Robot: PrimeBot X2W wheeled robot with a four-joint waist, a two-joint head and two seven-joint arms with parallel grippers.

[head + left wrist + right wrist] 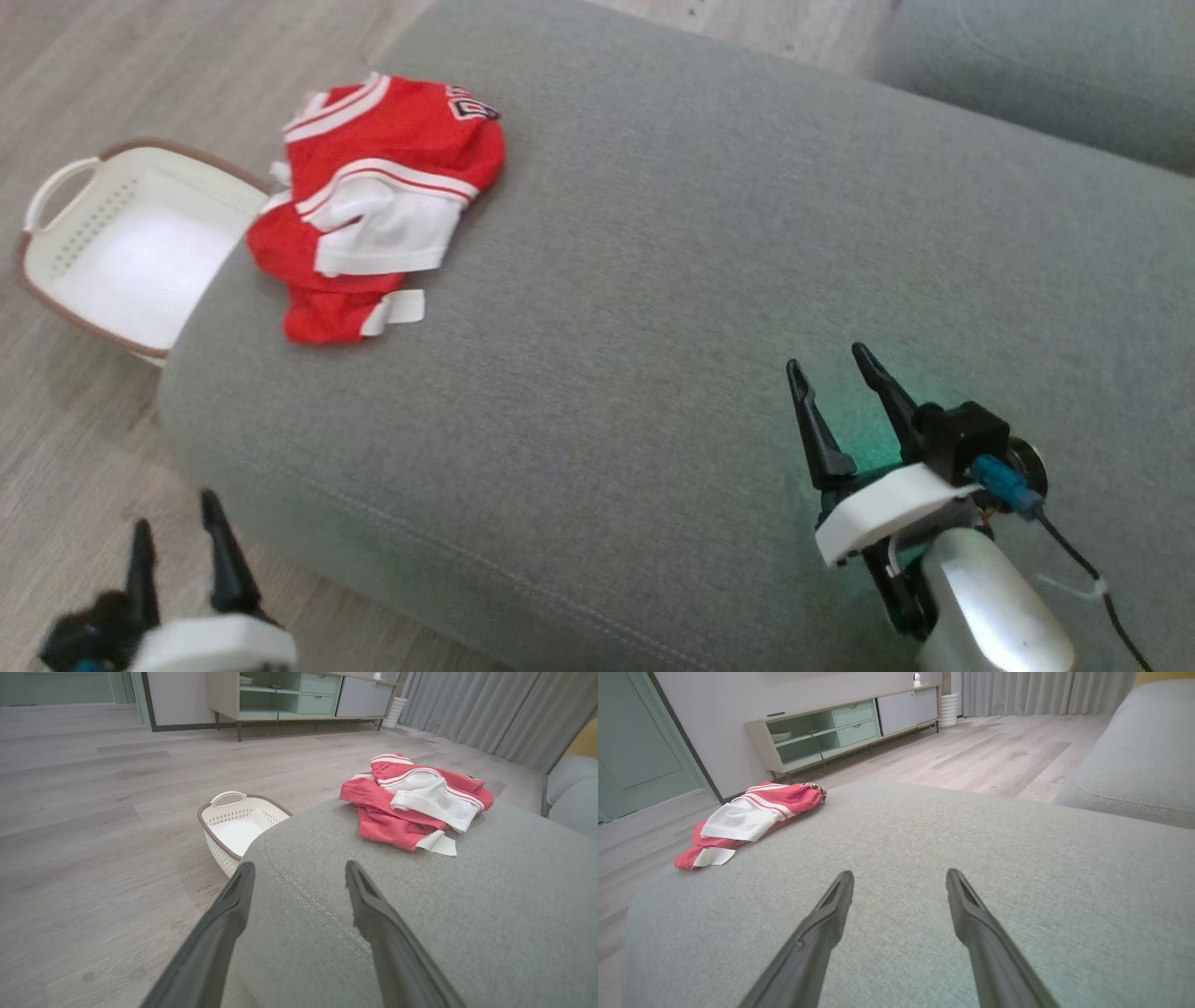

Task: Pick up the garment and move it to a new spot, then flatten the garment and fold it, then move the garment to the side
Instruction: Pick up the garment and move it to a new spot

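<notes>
The garment (373, 205) is a red and white jersey, crumpled in a heap at the far left corner of a grey cushioned ottoman (672, 308). The left wrist view has the garment (416, 800) ahead and to the right, the right wrist view has the garment (747, 816) far off to the left. My left gripper (177, 532) stands open at the lower left, off the ottoman's near edge, over the floor. My right gripper (826, 364) is open above the ottoman's near right part. Neither holds anything.
A white laundry basket (131, 247) with a brown rim stands on the wooden floor against the ottoman's left side, near the garment. A grey sofa (1046, 65) lies at the far right. A low cabinet (840, 732) stands by the far wall.
</notes>
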